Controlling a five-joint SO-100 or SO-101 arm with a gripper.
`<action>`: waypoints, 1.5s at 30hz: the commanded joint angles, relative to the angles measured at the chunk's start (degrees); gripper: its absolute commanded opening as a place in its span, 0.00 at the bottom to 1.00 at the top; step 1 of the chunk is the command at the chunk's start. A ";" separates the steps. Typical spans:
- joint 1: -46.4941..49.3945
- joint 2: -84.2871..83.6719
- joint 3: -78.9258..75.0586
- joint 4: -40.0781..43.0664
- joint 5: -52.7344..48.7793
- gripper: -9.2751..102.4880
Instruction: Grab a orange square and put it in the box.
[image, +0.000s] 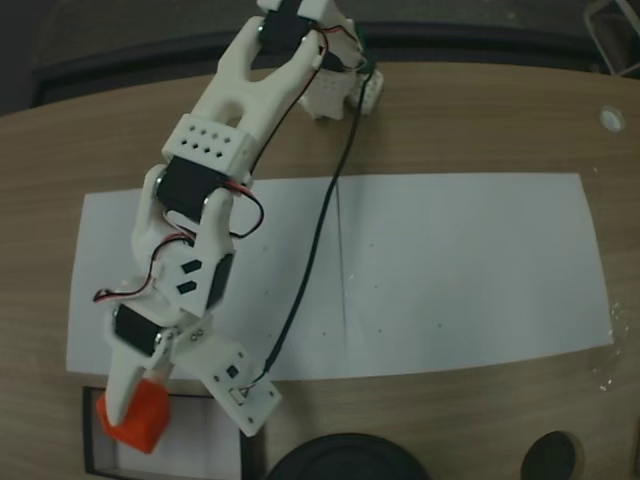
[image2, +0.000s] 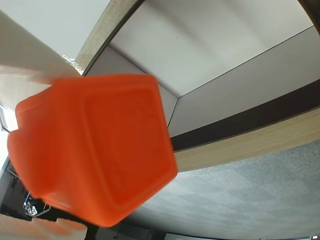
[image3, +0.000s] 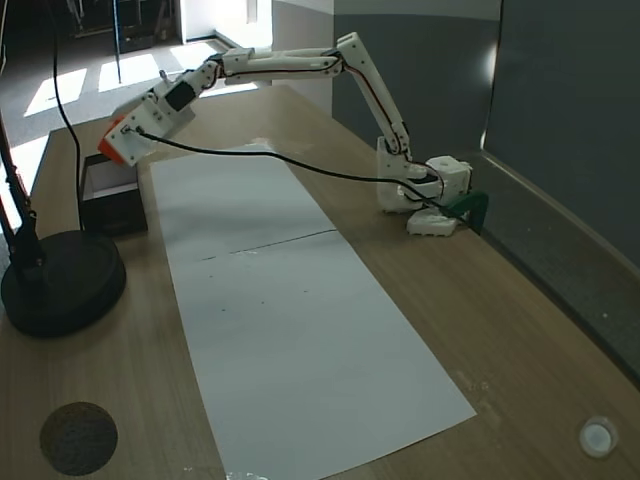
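We see a wooden table (image3: 520, 330) under a long white paper sheet (image3: 290, 320), close to the pincer. Grey wall panels (image3: 560, 110) rise behind it, and sunlight patches (bright, window-shaped) mark the floor (image3: 70, 90) beyond.

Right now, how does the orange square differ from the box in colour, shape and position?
The orange square is a bright orange cube with rounded edges; the box is a shallow tray with black walls and a white bottom. The cube is much smaller than the box. The cube hangs in the gripper above the box, while the box rests on the table. Both sit at one table end.
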 joint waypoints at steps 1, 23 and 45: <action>-0.62 1.41 -5.10 -1.41 0.44 0.32; -10.55 23.91 -13.01 38.14 -0.97 0.08; -31.90 86.40 25.49 64.95 -0.70 0.08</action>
